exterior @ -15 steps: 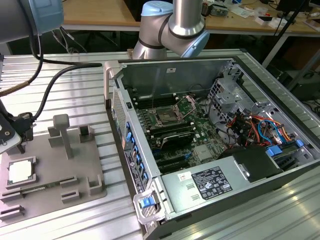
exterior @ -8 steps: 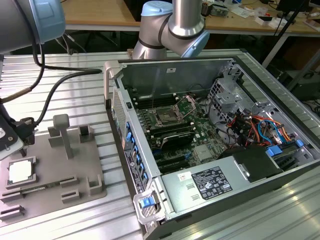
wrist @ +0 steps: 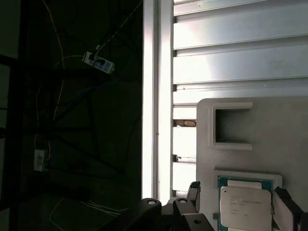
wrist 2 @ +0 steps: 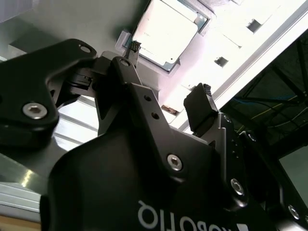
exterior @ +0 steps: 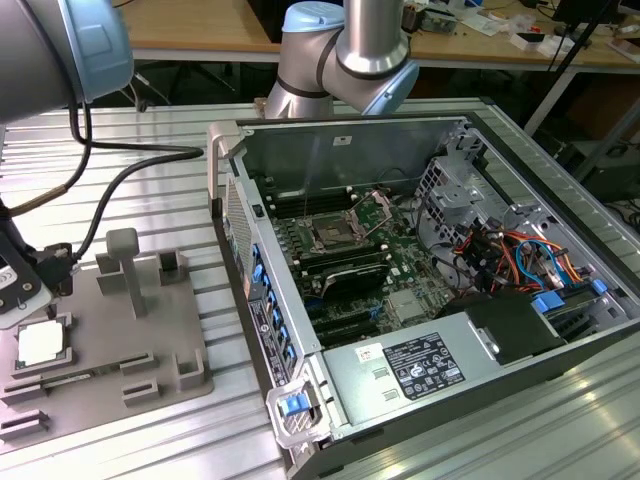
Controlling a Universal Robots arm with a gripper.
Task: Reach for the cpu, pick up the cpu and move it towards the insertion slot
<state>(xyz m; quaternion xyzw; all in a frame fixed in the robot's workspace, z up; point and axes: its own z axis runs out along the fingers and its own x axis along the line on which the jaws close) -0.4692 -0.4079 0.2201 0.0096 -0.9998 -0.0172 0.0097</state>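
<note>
The cpu [exterior: 42, 343] is a small silvery-white square lying flat in a recess of the grey tray [exterior: 165, 335] at the exterior view's left. My gripper [exterior: 30, 295] hangs just above it at the frame's left edge. In the second wrist view the gripper [wrist 2: 168, 72] is open, and the cpu [wrist 2: 166, 31] lies beyond the gap between its black fingertips [wrist 2: 202, 98]. In the first wrist view the fingers [wrist: 194, 190] stand on either side of the cpu [wrist: 245, 207] without touching it. The insertion slot [exterior: 330, 237], a metal-framed socket with a dark centre, sits on the motherboard inside the open computer case.
The open computer case [exterior: 400, 375] fills the exterior view's right, with cables and drive cages inside. Grey upright blocks [exterior: 125, 265] rise from the tray between the cpu and the case. The slatted metal table [exterior: 150, 130] ends at an edge [wrist: 156, 96] close to the tray.
</note>
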